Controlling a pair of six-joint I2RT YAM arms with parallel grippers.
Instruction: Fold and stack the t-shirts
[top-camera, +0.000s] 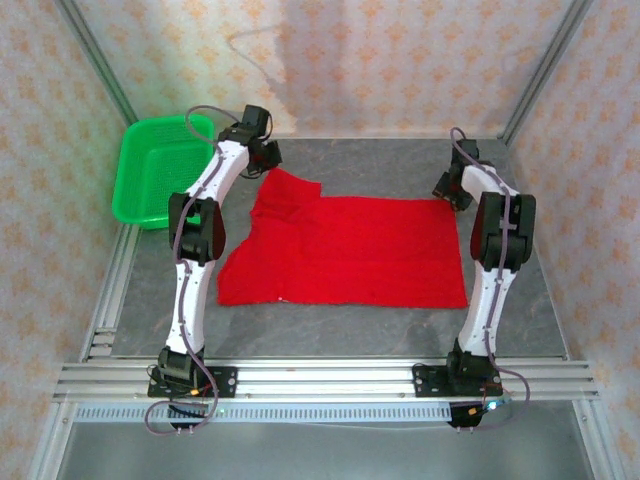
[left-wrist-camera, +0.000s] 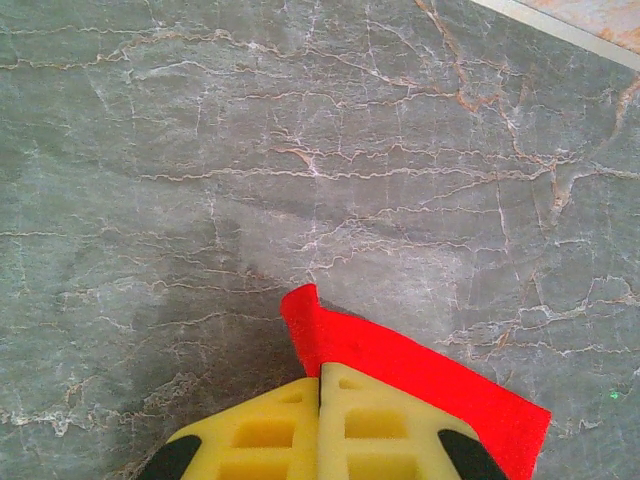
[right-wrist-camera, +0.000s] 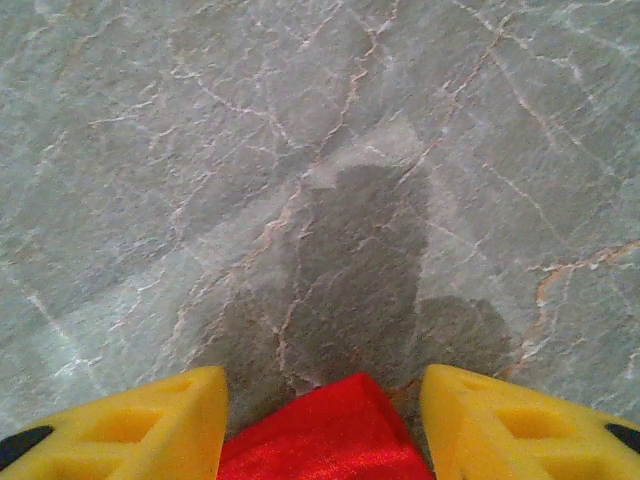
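Mid-table on the grey veined stone-look tabletop (top-camera: 380, 160) lies the bright red cloth t-shirt (top-camera: 350, 250), spread flat. Left gripper (left-wrist-camera: 320, 375) is clamped on the cloth's end nearest the table's far-left corner. Right gripper (right-wrist-camera: 322, 385) has its jaws apart, straddling the cloth's far-right tip. Best to pinch that tip deep, then lift both ends level.

The t-shirt (top-camera: 345, 250) is plain bright red, the basket (top-camera: 155, 175) vivid green mesh. Grey table (top-camera: 380, 165), veined white and rust like marble. Yellow jaws with black patches. Pale walls (top-camera: 400, 60) carry an orange floral print.
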